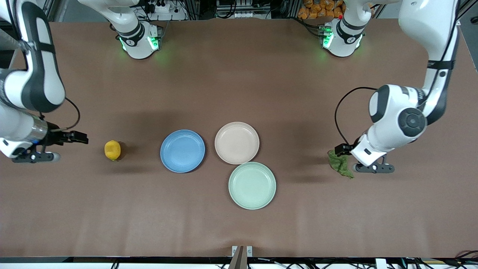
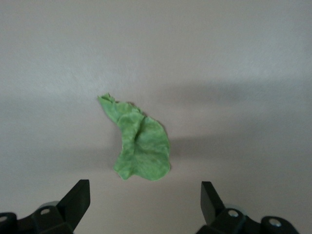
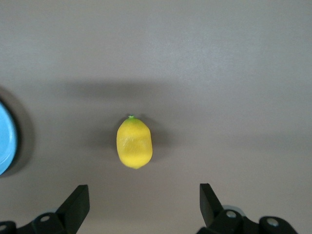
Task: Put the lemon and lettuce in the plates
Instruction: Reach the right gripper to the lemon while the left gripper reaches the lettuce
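- The small oval yellow-orange lemon (image 1: 112,150) is lying on the brown table (image 1: 239,224) toward the right arm's end, at about nine o'clock from the round blue plate (image 1: 182,151) and well apart from it; no plate is being touched by it.
- The right gripper (image 1: 56,147) is being held over the table at nine o'clock of the lemon, and its jaws are being kept wide apart; in the right wrist view the lemon (image 3: 134,143) is seen centred ahead of the spread black fingertips (image 3: 78,202), which is judged to be an alignment for a straddling grasp across its short axis.
- The small dark green wrinkly lettuce leaf (image 1: 340,163) is lying flat on the table toward the left arm's end, at about three o'clock from the pale beige-pink plate (image 1: 236,142) and well apart from it.
- The left gripper (image 1: 368,162) is being held just beside the leaf, at its three o'clock, with jaws spread wide and nothing between them; in the left wrist view the leaf (image 2: 141,144) is framed slightly off centre between the fingertips (image 2: 209,197).
- The blue and beige-pink plates are sitting side by side at mid-table, each nearer to one arm, so one item per arm is judged to be intended.
- The pale mint-green plate (image 1: 252,185) is lying at about five o'clock of the beige-pink plate, rims nearly touching; it is being left out of the task.
- Neither item is being gripped yet; the task is judged to be at its very beginning.
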Action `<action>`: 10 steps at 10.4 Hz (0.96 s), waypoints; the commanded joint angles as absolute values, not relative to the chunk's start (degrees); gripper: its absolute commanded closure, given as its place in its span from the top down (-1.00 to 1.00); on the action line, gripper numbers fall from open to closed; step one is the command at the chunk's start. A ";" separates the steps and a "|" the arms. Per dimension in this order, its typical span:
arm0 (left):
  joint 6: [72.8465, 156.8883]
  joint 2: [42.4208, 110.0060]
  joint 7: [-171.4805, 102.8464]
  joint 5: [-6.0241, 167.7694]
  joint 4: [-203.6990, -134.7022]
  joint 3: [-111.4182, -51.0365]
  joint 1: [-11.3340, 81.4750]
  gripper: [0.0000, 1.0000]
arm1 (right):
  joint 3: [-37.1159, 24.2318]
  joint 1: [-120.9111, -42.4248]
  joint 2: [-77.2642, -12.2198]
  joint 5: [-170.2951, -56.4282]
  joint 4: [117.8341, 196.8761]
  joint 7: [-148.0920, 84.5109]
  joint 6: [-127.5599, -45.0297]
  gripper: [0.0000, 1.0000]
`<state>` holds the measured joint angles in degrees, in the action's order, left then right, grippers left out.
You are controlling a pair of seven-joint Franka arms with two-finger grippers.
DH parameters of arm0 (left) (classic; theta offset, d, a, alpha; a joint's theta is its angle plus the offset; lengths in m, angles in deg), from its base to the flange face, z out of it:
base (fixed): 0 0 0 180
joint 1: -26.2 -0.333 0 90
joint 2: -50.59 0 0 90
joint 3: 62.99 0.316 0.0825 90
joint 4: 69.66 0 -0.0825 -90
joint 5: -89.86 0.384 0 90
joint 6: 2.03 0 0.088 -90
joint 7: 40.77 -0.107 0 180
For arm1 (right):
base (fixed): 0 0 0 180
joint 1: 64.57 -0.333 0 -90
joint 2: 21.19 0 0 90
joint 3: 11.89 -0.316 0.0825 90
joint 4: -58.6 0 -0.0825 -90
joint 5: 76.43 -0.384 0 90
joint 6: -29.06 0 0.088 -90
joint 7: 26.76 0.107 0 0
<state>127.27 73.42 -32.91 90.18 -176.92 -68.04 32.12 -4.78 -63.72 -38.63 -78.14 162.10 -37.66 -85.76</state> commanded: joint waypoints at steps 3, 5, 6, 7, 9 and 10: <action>128.84 78.17 -32.68 95.20 -177.16 -68.00 31.83 1.00 | -5.30 -63.60 -40.97 -79.15 166.24 -38.54 -94.30 1.00; 128.84 80.30 -32.59 96.89 -175.84 -67.91 32.26 1.00 | -5.47 -63.78 -40.97 -79.24 170.72 -38.54 -100.29 1.00; 128.92 80.39 -32.77 96.98 -175.40 -67.91 31.74 1.00 | -5.48 -64.30 -40.88 -79.24 172.92 -38.54 -103.27 1.00; 129.53 80.73 -32.77 96.72 -175.05 -67.91 31.12 1.00 | -5.48 -64.74 -40.79 -79.24 175.20 -38.36 -106.35 1.00; 130.85 81.52 -32.86 96.55 -175.04 -68.00 30.42 1.00 | -5.48 -65.44 -40.88 -79.24 178.47 -38.36 -110.84 1.00; 131.12 82.14 -32.68 95.07 -174.70 -68.00 29.81 1.00 | -5.48 -65.88 -40.88 -79.24 179.44 -38.10 -112.08 1.00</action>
